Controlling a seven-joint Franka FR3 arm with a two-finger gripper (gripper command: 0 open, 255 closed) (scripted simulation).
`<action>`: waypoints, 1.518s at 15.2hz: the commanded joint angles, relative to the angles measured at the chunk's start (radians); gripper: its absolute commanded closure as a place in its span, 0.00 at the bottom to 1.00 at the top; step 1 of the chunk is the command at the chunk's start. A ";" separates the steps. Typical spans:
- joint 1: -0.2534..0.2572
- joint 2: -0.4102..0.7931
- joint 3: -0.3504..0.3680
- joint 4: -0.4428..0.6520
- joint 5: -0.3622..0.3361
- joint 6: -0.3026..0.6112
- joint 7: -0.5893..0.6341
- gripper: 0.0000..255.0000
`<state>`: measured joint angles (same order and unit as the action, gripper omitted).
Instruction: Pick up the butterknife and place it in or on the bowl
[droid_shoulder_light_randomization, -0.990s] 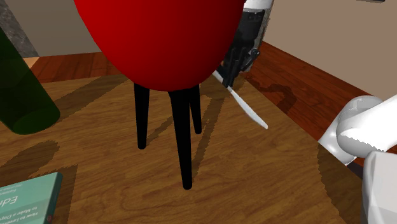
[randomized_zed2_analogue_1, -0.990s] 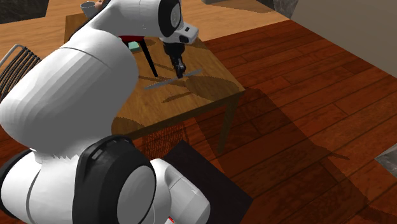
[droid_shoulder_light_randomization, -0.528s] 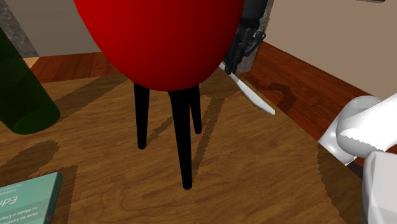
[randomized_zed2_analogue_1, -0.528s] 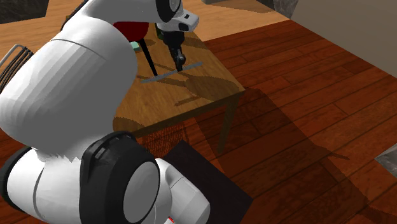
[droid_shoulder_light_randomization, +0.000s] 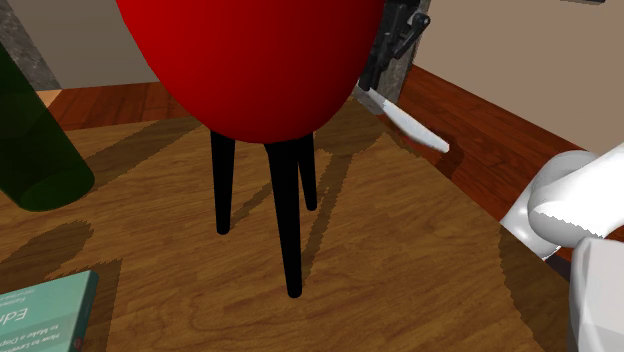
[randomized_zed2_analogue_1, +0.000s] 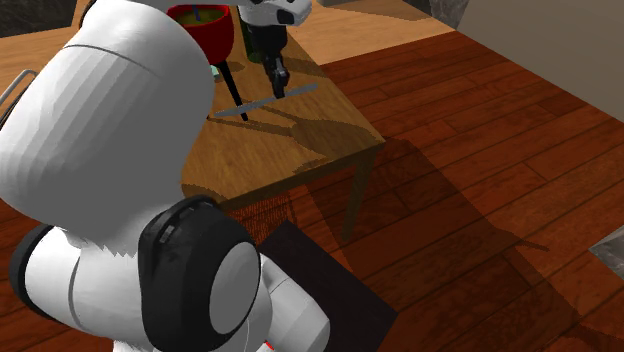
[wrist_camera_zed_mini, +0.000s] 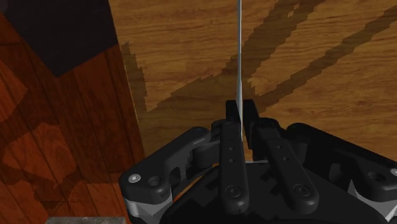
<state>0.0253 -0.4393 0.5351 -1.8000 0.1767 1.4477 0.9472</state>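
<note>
With your black pincer (wrist_camera_zed_mini: 240, 113) clamped on the thin pale butterknife (droid_shoulder_light_randomization: 405, 120) just beside the round red bowl (droid_shoulder_light_randomization: 250, 60), a careless swing could knock the blade against that bowl and twist it loose.

A brown wooden table (randomized_zed2_analogue_1: 300, 150) stands on a floor (randomized_zed2_analogue_1: 480, 140) of reddish-brown planks, and one straight leg (randomized_zed2_analogue_1: 357, 200) shows under its near corner. The table's shadow falls across the planks toward the second exterior view's right. In the shoulder view a plain beige wall (droid_shoulder_light_randomization: 510, 40) rises behind the table, with a mottled grey panel (droid_shoulder_light_randomization: 42, 62) at the upper left.
</note>
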 joint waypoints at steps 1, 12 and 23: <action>-0.005 0.017 0.001 0.042 -0.007 -0.026 0.003 1.00; 0.030 -0.076 0.005 0.084 0.044 -0.148 0.058 1.00; 0.128 -0.300 0.038 0.035 0.183 -0.285 0.211 1.00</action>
<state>0.1424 -0.7161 0.5716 -1.7658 0.3438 1.1834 1.1390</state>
